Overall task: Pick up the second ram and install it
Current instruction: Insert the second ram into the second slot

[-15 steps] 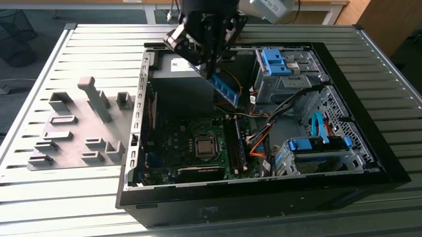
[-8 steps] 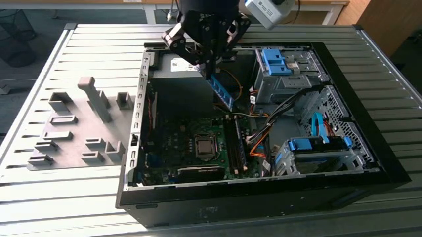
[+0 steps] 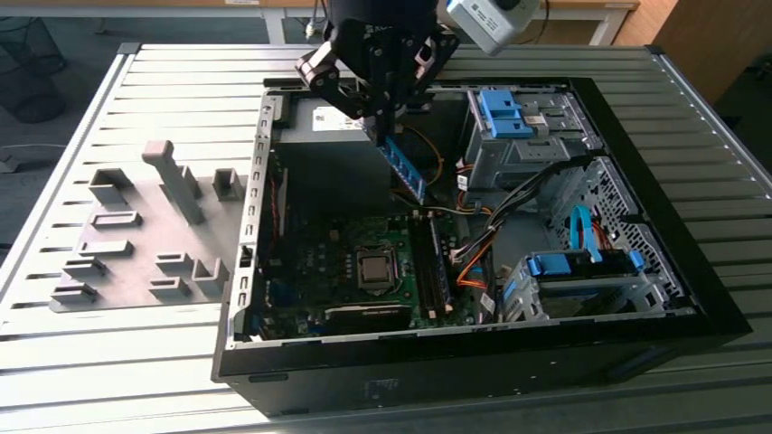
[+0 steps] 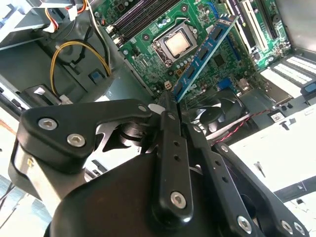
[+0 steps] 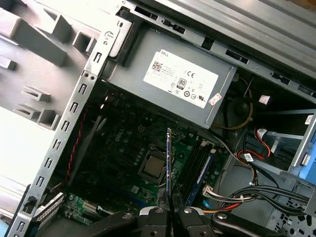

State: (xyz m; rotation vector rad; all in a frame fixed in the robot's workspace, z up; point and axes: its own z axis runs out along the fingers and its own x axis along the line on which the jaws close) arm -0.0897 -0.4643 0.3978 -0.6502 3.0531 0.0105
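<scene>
One second ram | claw clenched on its near end | long axis runs straight out from claw tips, tilted | free end aloft over motherboard | memory slots beside it

An open black computer case lay on a slatted metal table. A green motherboard covered its floor, with the processor socket at the board's middle. A grey power supply sat just beside the motherboard. Light-blue drive-bay clips stood on the exterior view's right of the motherboard. A grey fixture plate lay on the exterior view's left of it, outside the case.
</scene>
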